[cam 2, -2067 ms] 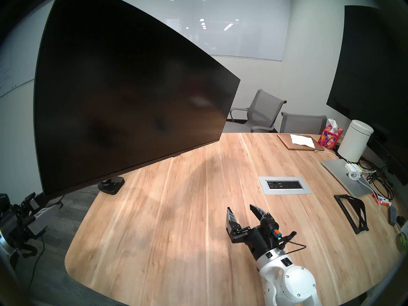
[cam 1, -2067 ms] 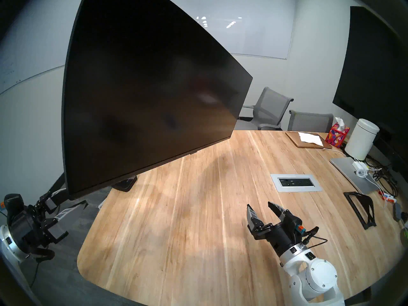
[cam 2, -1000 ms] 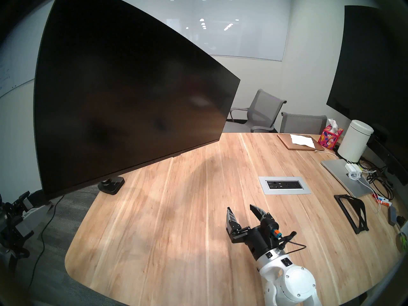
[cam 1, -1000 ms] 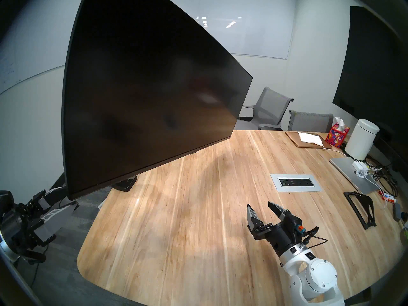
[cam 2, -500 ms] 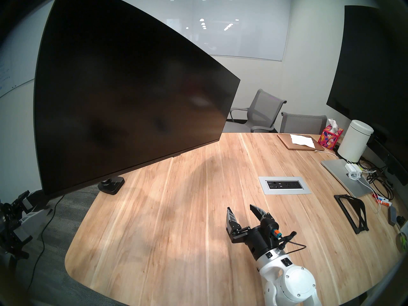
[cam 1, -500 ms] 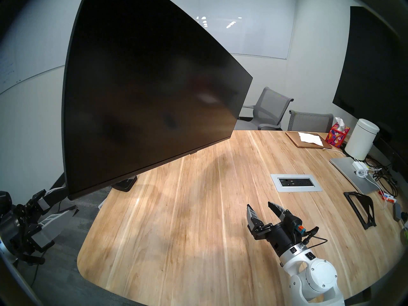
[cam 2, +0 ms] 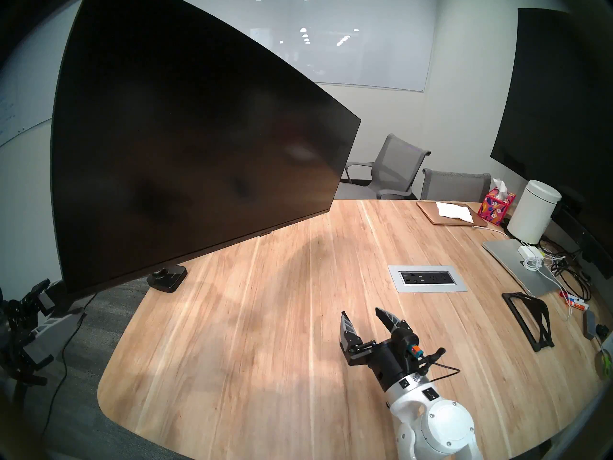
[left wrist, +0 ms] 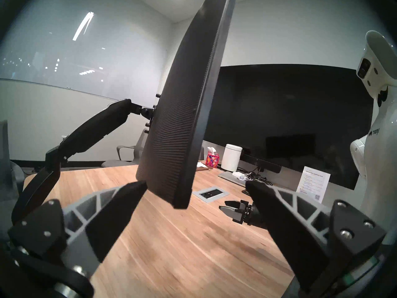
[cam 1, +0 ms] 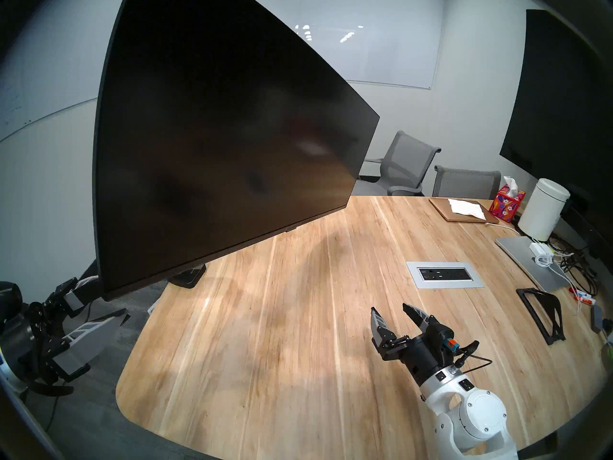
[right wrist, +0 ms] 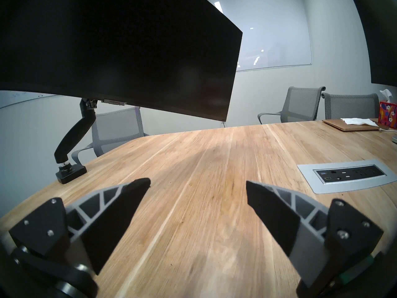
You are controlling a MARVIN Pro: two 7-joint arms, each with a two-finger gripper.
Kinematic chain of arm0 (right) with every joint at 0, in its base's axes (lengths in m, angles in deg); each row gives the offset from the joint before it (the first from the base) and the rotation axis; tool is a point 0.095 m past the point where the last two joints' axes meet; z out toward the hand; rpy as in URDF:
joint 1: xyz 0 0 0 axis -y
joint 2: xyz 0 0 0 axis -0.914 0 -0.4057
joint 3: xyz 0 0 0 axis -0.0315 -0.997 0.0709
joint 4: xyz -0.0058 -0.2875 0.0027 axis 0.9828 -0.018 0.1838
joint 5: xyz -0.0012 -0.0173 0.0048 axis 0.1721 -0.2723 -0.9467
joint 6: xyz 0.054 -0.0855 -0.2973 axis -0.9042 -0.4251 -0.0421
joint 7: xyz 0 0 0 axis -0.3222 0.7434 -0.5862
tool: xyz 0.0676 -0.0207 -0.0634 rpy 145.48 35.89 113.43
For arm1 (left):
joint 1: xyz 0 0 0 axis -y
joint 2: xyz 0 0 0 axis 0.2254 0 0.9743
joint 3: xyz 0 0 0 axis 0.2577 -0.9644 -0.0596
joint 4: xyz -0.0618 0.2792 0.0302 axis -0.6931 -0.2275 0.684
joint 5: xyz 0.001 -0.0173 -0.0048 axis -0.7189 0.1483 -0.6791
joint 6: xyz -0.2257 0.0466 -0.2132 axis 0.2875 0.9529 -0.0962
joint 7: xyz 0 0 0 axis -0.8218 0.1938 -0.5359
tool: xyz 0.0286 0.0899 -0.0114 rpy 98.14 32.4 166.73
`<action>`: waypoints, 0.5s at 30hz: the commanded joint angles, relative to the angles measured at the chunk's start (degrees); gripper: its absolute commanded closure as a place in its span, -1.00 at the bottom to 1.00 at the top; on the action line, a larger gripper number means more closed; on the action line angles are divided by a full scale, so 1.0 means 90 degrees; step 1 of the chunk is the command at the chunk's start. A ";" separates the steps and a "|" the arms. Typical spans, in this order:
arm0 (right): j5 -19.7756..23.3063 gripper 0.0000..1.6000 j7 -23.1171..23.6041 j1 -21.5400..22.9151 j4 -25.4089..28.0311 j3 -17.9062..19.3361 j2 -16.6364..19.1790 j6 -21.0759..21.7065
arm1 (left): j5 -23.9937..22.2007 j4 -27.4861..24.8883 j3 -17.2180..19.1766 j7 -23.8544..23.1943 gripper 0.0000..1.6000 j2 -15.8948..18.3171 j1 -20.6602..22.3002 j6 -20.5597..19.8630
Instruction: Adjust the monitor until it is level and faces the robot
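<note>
Monitor (cam 1: 225, 144) hangs over the tabletop (cam 1: 298, 333) on its black articulated arm (left wrist: 86, 132), clamp base (cam 2: 167, 278) fixed at the tabletop's far-left edge. Screen is blank and clearly not level: seen from the head its lower-left corner dips past the tabletop edge, right end sits higher, and the panel is angled off toward the robot's right rather than square-on.

Left end effector (cam 1: 94, 308) sits off the tabletop edge, just below and beside the monitor's lower-left corner, fingers spread wide. In the left wrist view that corner's edge (left wrist: 182, 196) sits between the two fingers (left wrist: 120, 209), w/ a visible gap on the right side; on the left side can't tell if the fingertip touches the back panel. Nothing pinched.

Right end effector (cam 1: 389, 311) hovers over the tabletop well to the right of the monitor, near the recessed power/port plate (cam 1: 444, 275), fingers spread, empty. Right wrist view has the monitor's underside and clamp base up-left.
</note>
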 commanded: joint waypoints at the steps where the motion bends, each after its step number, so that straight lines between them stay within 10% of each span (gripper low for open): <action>1: -0.0017 -1.00 -0.0007 0.0011 0.0122 0.0011 0.0009 -0.0002 | -0.0023 -0.0114 0.0010 0.0084 -1.00 0.0037 0.0045 -0.0063; 15: -0.0019 -1.00 -0.0005 0.0011 0.0122 0.0012 0.0006 -0.0001 | 0.0131 -0.0090 -0.0149 0.0202 -0.38 0.0072 0.0082 -0.0066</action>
